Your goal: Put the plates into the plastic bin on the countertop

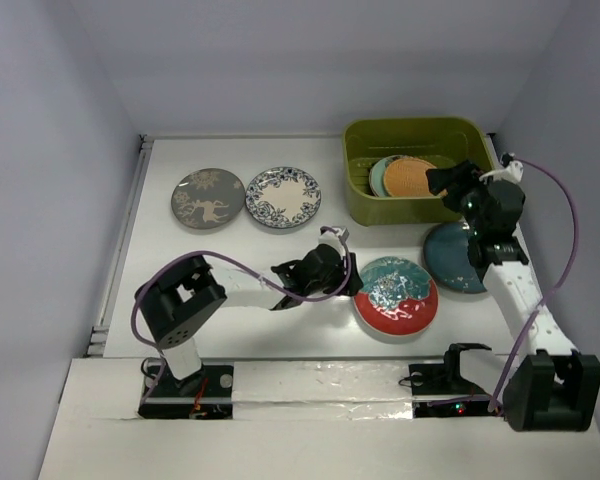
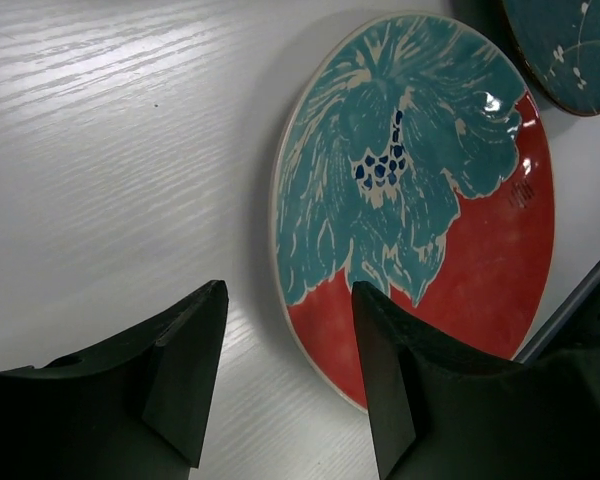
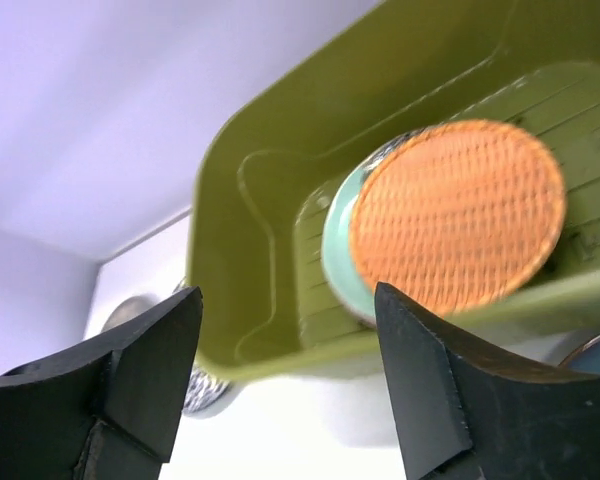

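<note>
The olive-green plastic bin [image 1: 363, 200] stands at the back right of the white countertop [image 1: 270, 250]. In it the orange plate [image 1: 410, 177] lies on the mint green plate [image 1: 379, 178]; the pink plate is hidden. The red-and-teal floral plate [image 1: 396, 293] lies front centre and the dark teal plate [image 1: 450, 258] to its right. My left gripper [image 1: 352, 276] is open, with its jaws on either side of the floral plate's [image 2: 410, 180] left rim. My right gripper [image 1: 443, 180] is open and empty above the bin's [image 3: 250, 250] near right wall, over the orange plate [image 3: 455, 215].
The grey deer plate [image 1: 208, 198] and the white blue-floral plate [image 1: 283, 197] lie side by side at the back left. Silver tape [image 1: 310, 375] runs along the near edge. Grey walls close in the back and sides.
</note>
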{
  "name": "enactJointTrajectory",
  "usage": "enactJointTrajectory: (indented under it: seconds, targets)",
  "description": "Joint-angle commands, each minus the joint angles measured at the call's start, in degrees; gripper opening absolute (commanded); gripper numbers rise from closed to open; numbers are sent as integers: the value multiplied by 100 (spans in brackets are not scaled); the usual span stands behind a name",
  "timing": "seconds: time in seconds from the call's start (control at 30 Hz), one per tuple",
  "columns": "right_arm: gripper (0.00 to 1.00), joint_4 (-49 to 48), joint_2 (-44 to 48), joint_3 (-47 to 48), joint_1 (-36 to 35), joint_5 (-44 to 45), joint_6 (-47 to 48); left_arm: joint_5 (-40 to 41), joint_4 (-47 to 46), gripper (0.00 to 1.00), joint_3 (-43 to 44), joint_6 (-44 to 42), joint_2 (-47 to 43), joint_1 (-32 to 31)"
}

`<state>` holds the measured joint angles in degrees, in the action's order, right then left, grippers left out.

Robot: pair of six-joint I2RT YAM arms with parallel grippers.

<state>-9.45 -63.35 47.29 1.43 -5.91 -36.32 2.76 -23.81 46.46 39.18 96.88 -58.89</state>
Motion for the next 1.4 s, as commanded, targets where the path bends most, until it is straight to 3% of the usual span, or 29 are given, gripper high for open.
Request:
enactJointTrajectory:
  seconds: [0.0,0.33,0.43,0.47,0.5,0.63,0.73,0.77,0.93,1.03,1.07,1.1,1.17,1.37]
  targets:
    - [74,-811,445,-561,-29,-489,-270,-241,-519,49,302,72,155,-34]
    - [72,-786,1501,-1556,-196,-1070,-359,-681,-1212,42,364,283,1051,-34]
    - [72,-655,1773,-1661,-196,-1079,-341,-663,-1388,26,285,397,1192,-34]
    - [72,-602,1835,-1679,-196,-1079,-332,-620,-1424,7,241,441,1210,-34]
    - [72,-532,1896,-1749,-196,-1079,-332,-593,-1468,0,163,563,1202,35]
    - [69,-365,2240,-2030,-249,-1193,-280,-532,-1899,0,-566,723,606,229]
    - [31,-277,2432,-2275,-380,-1438,-236,-470,-1855,0,-1083,731,-279,510]
    - [0,-259,2476,-2329,-441,-1491,-244,-479,-1846,0,-1225,749,-545,571]
    - [0,-206,2407,-2584,-1267,-1230,-174,-865,-1811,0,-2156,1109,-2300,1159]
    - [47,-302,2319,-2847,-1593,-948,-279,-900,-1549,0,-2465,1232,-3224,1398]
    - [68,-355,2310,-2944,-1654,-903,-306,-901,-1452,0,-2501,1241,-3446,1546]
    - [75,-486,2310,-3127,-1655,-877,-315,-901,-1372,0,-2527,1250,-3639,1608]
    - [84,-549,2214,-3217,-1655,-859,-315,-927,-1170,0,-2554,1250,-4141,1748]
    - [88,-1357,1450,-3428,-1962,-1465,-306,-1217,-959,0,-2492,1382,-4924,2022]
